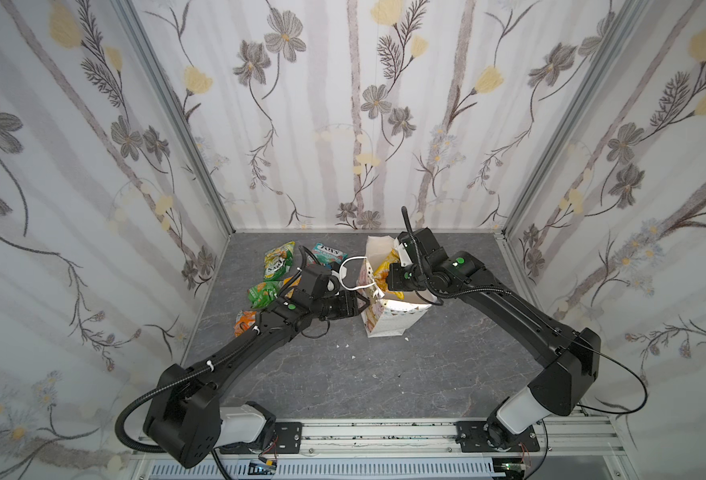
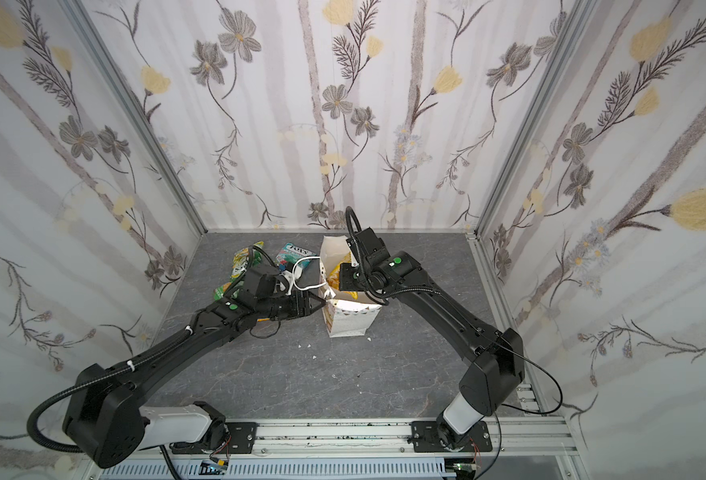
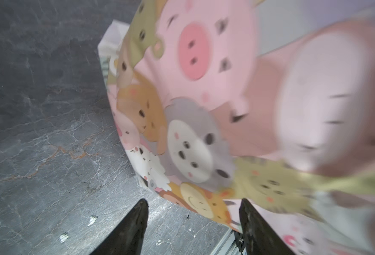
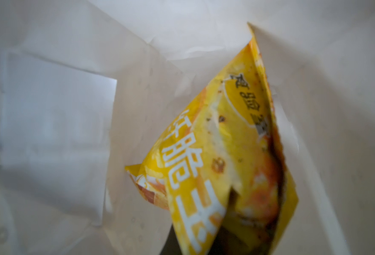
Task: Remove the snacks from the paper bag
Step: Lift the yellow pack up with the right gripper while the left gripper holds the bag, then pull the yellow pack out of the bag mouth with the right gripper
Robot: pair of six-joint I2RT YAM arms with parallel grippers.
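The white paper bag (image 1: pixel 388 322) (image 2: pixel 345 324) stands mid-table with its mouth open and one cord handle (image 1: pixel 353 274) flopped to the left. My right gripper (image 1: pixel 391 279) (image 4: pixel 204 231) reaches into the mouth and is shut on a yellow triangular pouch (image 1: pixel 384 269) (image 2: pixel 336 274) (image 4: pixel 222 154), which hangs inside above the bag's white bottom. My left gripper (image 1: pixel 361 305) (image 3: pixel 193 205) is open beside the bag's left face of pastel animals (image 3: pixel 193 143), holding nothing. Left of the bag lie other snacks: a yellow-green packet (image 1: pixel 278 259), a teal FOX'S packet (image 1: pixel 328 253), a green one (image 1: pixel 264 293) and an orange one (image 1: pixel 245 322).
Small white paper scraps (image 1: pixel 345 345) (image 3: pixel 64 237) dot the dark grey tabletop (image 1: pixel 343 382) in front of the bag. Flowered walls close in the back and both sides. An aluminium rail (image 1: pixel 384 432) carrying the arm bases runs along the front edge.
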